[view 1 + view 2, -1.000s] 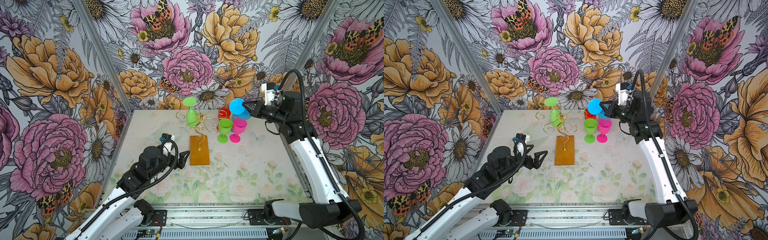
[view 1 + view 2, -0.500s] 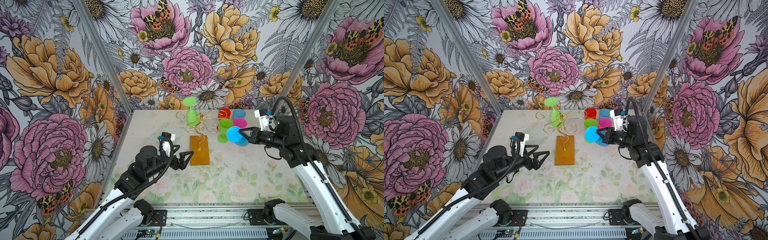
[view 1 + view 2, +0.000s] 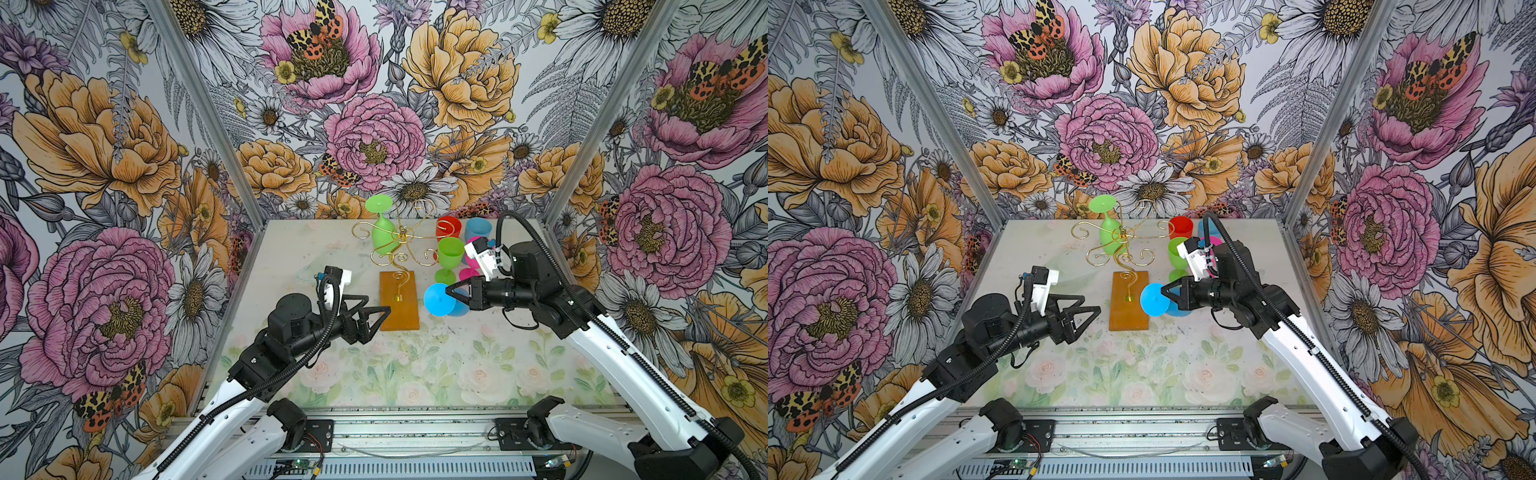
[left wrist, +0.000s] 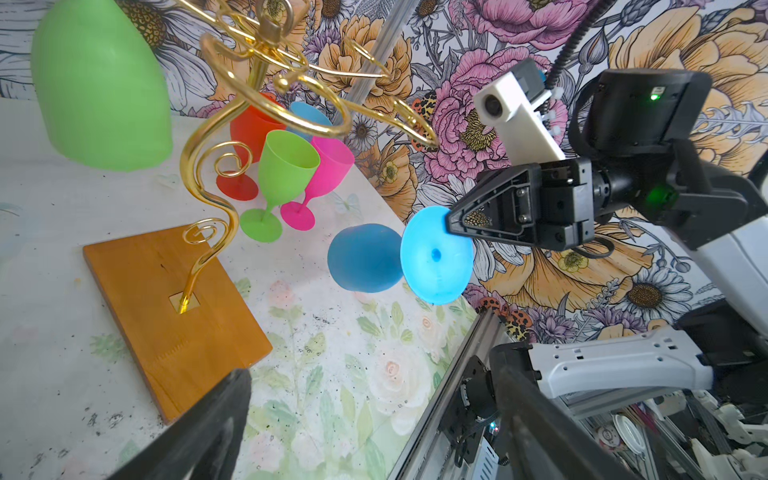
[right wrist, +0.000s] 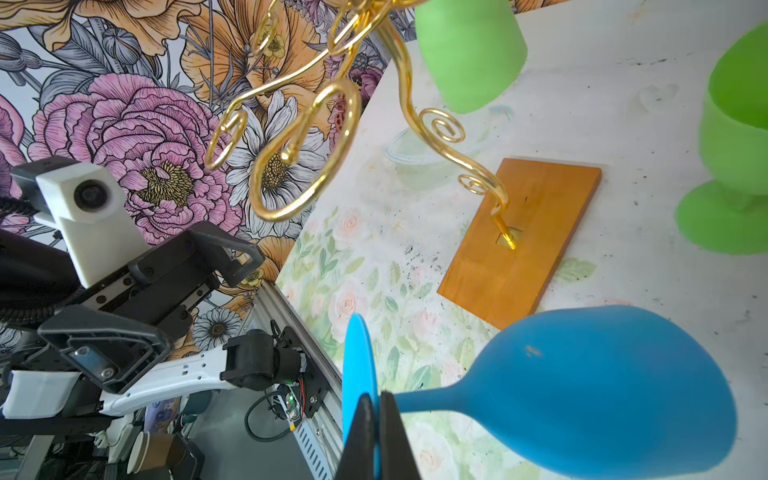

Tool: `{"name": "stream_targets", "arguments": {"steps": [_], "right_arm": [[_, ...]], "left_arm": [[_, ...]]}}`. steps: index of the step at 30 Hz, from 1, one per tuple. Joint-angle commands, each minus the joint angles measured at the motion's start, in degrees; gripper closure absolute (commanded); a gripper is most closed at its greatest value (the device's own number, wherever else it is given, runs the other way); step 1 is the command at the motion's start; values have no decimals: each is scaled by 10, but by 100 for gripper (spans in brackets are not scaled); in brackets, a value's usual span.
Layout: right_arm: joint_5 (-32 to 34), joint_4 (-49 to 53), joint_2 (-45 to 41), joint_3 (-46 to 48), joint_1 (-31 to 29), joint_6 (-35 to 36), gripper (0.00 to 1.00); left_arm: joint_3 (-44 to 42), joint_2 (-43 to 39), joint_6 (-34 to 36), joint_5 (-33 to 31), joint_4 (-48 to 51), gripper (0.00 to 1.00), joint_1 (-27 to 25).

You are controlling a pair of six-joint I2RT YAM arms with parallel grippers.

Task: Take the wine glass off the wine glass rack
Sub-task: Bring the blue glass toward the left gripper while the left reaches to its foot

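A: Right gripper, state?
B: Clamped tight on the foot disc of the blue wine glass. In the right wrist view both fingers pinch the disc's edge, one on each face.
A: Where is the glass?
B: Clear of the wine glass rack, just right of its amber base in both top views. Table contact: none.
A: Orientation?
B: Upside down. Long axis slanted, running front to back. The foot's underside faces up and to the front, and the bowl points down toward the back wall. Exact tilt unclear.
A: Left gripper?
B: Jaws spread wide, holding nothing, tips just beside the base's left edge.
A: Rack load?
B: One green wine glass, hanging bowl down.
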State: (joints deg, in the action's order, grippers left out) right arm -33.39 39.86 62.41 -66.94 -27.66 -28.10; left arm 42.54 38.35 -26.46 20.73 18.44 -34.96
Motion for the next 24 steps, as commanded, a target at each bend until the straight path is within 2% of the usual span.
{"name": "stream_targets", "arguments": {"steps": [1,17,24], "right_arm": [[7,-29,11,-23,-13,18,100],[-35,-110,29,-23,-44,5,100],[-58,-142,38,-23,-64,2,100]], "left_arm": [[-16,-5,-28,47,-39,8,8],[-32,40,-96,194,-104,23,51],[-44,72,-137,237,-185,31,51]]}}
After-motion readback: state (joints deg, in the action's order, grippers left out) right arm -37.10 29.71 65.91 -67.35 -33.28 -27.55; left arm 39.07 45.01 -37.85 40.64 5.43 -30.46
